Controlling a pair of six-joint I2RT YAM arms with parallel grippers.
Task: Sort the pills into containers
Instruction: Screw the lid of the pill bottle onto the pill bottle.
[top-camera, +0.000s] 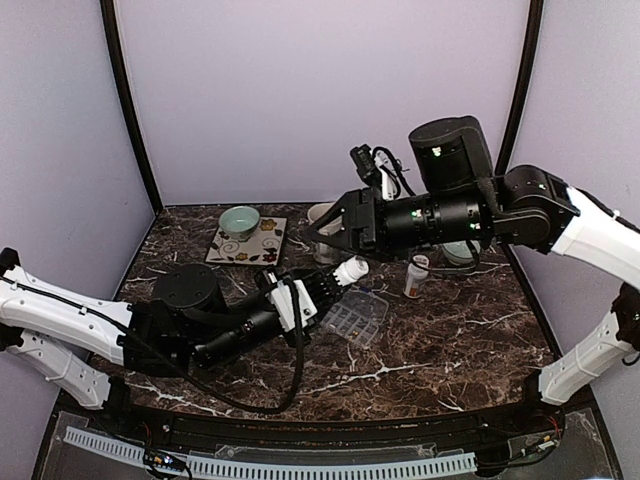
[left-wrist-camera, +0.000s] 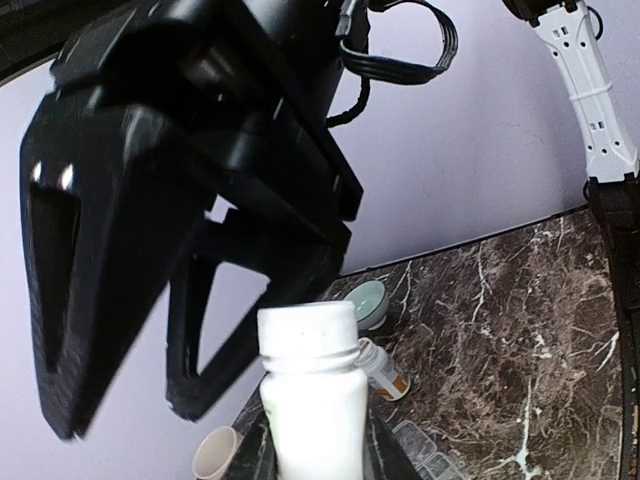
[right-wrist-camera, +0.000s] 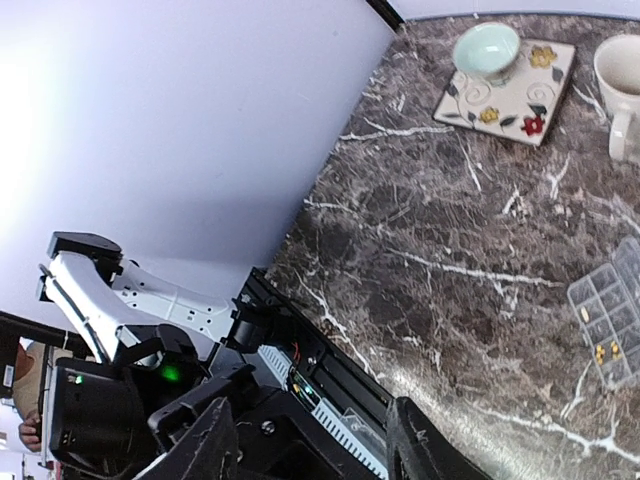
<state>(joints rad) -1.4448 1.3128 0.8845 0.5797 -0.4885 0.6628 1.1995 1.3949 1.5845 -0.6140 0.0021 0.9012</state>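
Gripping a white pill bottle, left tool is clamped on its body, cap end tilted toward the right tool, fingers apart, nothing between them. Clear pill tray lies on the worktop just beside the bottle, a few pills inside. Another white bottle with orange on its label stands farther right.

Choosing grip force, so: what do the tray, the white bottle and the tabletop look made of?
The tray: clear glossy plastic, likely; the dark tabletop shows through its compartments. The white bottle: opaque white plastic, smooth with a soft sheen and a moulded neck ring. The tabletop: dark brown with white veins and a polished look; real marble or a printed laminate, I cannot tell.
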